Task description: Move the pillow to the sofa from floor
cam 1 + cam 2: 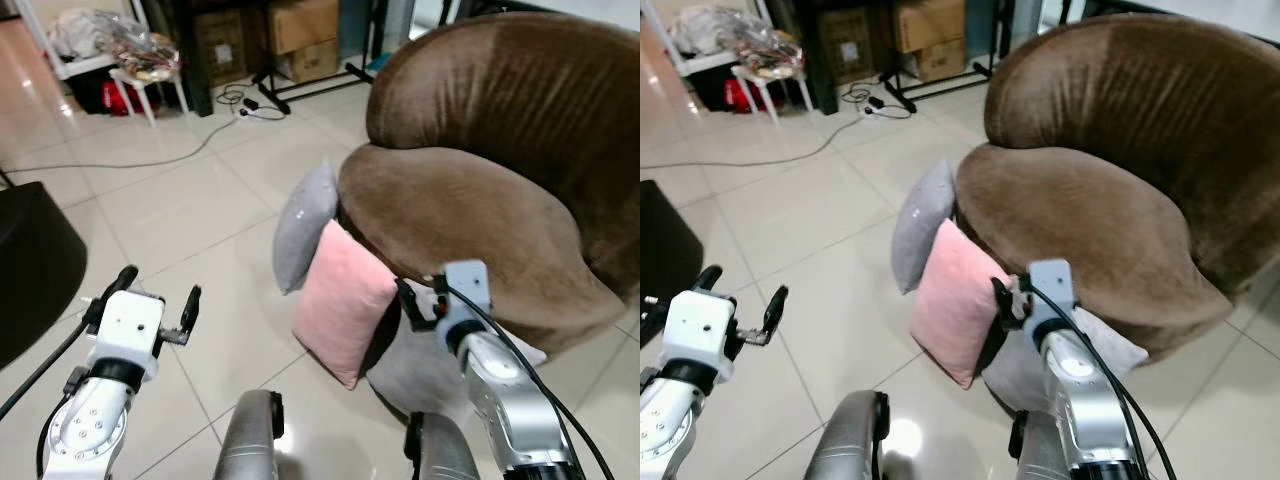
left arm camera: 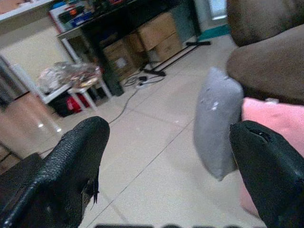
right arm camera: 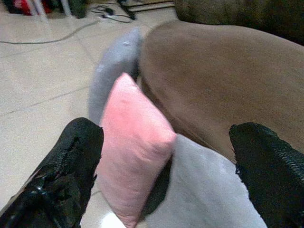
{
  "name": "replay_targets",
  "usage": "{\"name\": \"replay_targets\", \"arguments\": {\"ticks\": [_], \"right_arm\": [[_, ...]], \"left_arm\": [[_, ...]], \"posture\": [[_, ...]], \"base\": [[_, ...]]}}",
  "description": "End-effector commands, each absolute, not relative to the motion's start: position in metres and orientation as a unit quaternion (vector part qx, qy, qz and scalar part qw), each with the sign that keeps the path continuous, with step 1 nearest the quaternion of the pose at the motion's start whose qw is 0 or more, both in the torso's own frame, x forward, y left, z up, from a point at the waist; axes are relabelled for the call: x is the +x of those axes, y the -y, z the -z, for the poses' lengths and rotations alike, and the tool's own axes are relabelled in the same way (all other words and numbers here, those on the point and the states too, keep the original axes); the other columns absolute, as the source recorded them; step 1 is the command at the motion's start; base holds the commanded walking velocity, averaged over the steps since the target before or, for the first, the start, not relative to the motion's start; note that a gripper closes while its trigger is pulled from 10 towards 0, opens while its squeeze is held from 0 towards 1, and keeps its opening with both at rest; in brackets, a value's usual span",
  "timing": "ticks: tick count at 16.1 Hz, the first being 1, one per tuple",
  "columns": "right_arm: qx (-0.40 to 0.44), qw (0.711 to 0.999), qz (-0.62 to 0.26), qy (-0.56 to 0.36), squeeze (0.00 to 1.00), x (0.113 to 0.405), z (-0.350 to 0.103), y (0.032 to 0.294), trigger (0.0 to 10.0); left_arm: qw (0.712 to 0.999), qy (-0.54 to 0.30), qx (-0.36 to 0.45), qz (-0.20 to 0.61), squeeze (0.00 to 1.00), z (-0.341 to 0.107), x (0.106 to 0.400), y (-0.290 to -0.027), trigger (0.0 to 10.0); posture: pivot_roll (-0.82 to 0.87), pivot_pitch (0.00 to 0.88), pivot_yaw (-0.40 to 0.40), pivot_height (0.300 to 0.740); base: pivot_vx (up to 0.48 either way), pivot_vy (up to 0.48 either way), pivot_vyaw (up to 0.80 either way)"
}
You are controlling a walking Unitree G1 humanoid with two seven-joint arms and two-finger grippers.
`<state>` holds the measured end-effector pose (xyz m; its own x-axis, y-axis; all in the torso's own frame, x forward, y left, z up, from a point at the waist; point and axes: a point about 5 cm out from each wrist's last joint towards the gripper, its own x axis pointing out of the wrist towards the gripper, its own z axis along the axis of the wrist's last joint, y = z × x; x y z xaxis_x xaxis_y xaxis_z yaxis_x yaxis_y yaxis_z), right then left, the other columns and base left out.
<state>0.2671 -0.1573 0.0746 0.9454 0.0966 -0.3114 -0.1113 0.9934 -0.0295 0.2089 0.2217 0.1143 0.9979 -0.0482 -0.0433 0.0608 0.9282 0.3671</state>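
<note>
A pink pillow (image 1: 340, 305) leans upright on the tiled floor against the front of the brown sofa (image 1: 470, 200). Behind it a grey pillow (image 1: 303, 225) also leans on the sofa, and a second grey pillow (image 1: 415, 372) lies low beside the pink one. My right gripper (image 1: 418, 300) is open, hovering just right of the pink pillow's (image 3: 128, 156) top edge and above the low grey pillow (image 3: 199, 190). My left gripper (image 1: 158, 297) is open over bare floor, well left of the pillows, holding nothing. In the left wrist view the upright grey pillow (image 2: 216, 118) shows between its fingers.
A black rounded object (image 1: 30, 260) sits at the left edge. A cable (image 1: 150, 160) runs across the tiles toward a power strip. At the back stand a white stool with bags (image 1: 145, 60) and cardboard boxes (image 1: 300, 35). Open floor lies between my left gripper and the pillows.
</note>
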Motion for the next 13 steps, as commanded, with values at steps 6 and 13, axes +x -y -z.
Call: {"name": "replay_targets", "arguments": {"ticks": [6, 13], "right_arm": [[-0.013, 0.990, -0.024, -0.137, 0.00, 0.265, -0.084, 0.165, 10.0], [-0.009, 0.990, -0.040, -0.138, 0.00, 0.275, -0.086, 0.160, 10.0]], "left_arm": [[0.986, -0.013, 0.163, 0.011, 0.00, -0.112, 0.212, -0.220, 10.0], [0.986, -0.012, 0.165, 0.002, 0.00, -0.111, 0.212, -0.222, 10.0]], "posture": [[-0.03, 0.000, -0.022, 0.595], [-0.01, 0.000, -0.045, 0.595]], "base": [[0.295, 0.000, 0.00], [0.301, 0.000, 0.23]]}}
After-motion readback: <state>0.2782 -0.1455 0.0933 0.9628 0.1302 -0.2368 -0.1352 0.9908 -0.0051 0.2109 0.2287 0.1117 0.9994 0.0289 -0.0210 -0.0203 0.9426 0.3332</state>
